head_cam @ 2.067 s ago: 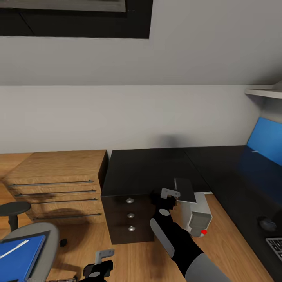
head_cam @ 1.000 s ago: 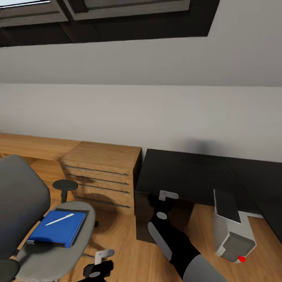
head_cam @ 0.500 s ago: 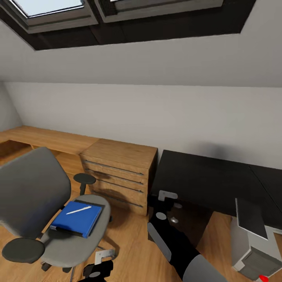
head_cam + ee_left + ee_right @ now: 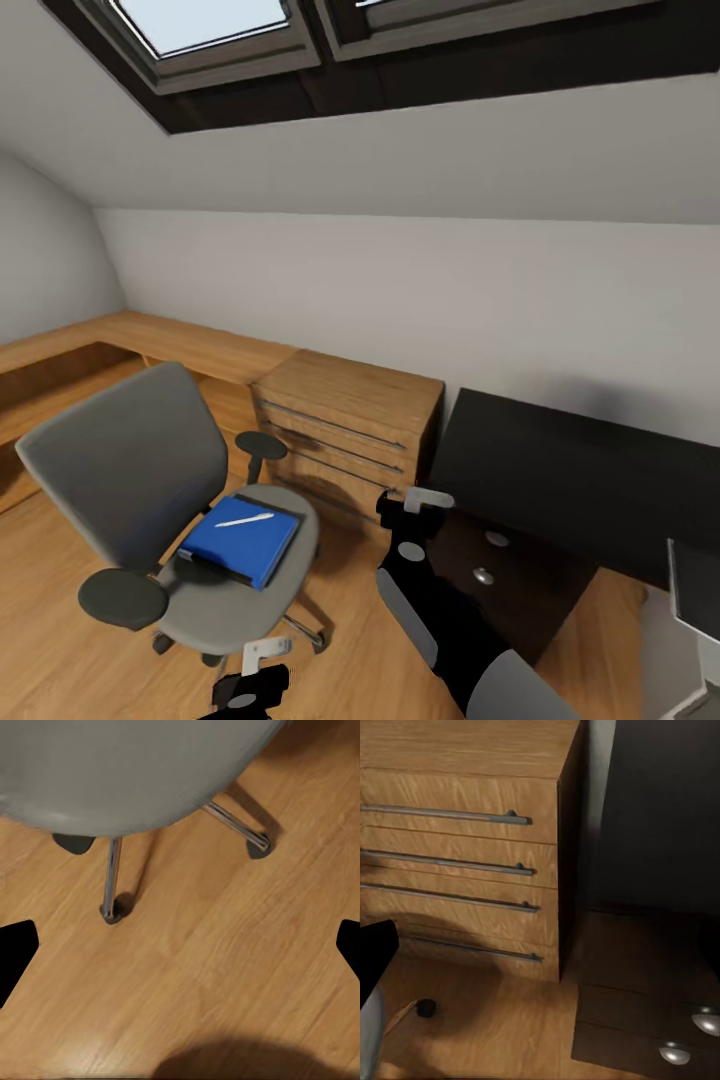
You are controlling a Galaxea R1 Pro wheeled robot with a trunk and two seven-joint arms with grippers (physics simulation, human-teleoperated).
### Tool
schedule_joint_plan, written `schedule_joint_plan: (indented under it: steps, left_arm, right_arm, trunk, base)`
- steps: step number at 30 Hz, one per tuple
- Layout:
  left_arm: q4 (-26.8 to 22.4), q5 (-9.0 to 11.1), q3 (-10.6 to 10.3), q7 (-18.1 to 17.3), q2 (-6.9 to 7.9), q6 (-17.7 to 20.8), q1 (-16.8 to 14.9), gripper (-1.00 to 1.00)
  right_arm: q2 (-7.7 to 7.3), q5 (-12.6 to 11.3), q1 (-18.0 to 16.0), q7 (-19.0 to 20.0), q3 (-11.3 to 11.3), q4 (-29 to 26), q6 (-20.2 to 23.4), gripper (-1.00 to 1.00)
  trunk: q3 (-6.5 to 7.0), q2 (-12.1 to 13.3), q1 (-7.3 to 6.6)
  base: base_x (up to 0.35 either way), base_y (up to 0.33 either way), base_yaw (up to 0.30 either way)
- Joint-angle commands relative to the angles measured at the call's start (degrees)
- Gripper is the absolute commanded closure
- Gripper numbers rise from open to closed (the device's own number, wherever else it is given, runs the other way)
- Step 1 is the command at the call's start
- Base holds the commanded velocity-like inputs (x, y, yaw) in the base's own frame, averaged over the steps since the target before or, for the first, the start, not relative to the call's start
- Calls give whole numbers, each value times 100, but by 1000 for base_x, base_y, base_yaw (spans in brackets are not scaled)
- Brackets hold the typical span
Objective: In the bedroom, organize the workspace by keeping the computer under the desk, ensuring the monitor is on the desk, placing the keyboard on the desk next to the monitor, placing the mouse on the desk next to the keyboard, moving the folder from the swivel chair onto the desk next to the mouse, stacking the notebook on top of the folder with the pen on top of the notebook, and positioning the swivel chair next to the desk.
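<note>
- Three items remain on the swivel chair [image 4: 150,480] in our head view: the folder [image 4: 243,542] lies flat on the seat at 8 o'clock, a dark notebook [image 4: 200,573] edge shows beneath it, and a white pen [image 4: 244,520] rests on top. We judge the stacking unstarted.
- Desk [image 4: 580,480] at 3 o'clock: the visible top is bare and glossy black, with silver-knobbed drawers below; a wooden drawer unit [image 4: 345,420] stands just beside it. Computer [image 4: 697,590] edge at 4 o'clock, by the desk.
- Room: sloped grey walls, skylight [image 4: 200,25] at 11 o'clock, light wooden floor [image 4: 60,640].
- Left gripper [image 4: 255,672] at 6 o'clock and right gripper [image 4: 418,510] near centre: we cannot tell whether either is parted or clenched; nothing appears held.
- Left wrist view: chair seat top with two chrome base legs [image 4: 111,877] over the floor.
- Right wrist view: the wooden unit's drawer fronts beside the desk drawers.
</note>
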Motion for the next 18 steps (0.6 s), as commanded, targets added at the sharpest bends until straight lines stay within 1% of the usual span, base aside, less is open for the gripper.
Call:
schedule_joint_plan:
  steps: [1, 13, 18]
  left_arm:
    - [-7, 61, -48, 23, 0, -32, -7, -100]
    - [-7, 58, -54, 23, 0, -24, -7, -100]
    - [-8, 59, -53, 23, 0, -27, -7, -100]
  right_arm:
    - [-4, -16, -5, -41, 16, -11, 43, -100]
    - [-4, -17, -5, -41, 16, -11, 43, -100]
    - [18, -23, -5, -41, 16, -11, 43, -100]
  trunk:
    - [-6, -4, 0]
    - [-6, -4, 0]
    - [-6, -4, 0]
  base:
    - [0, 0, 281]
    - [0, 0, 281]
    - [0, 0, 281]
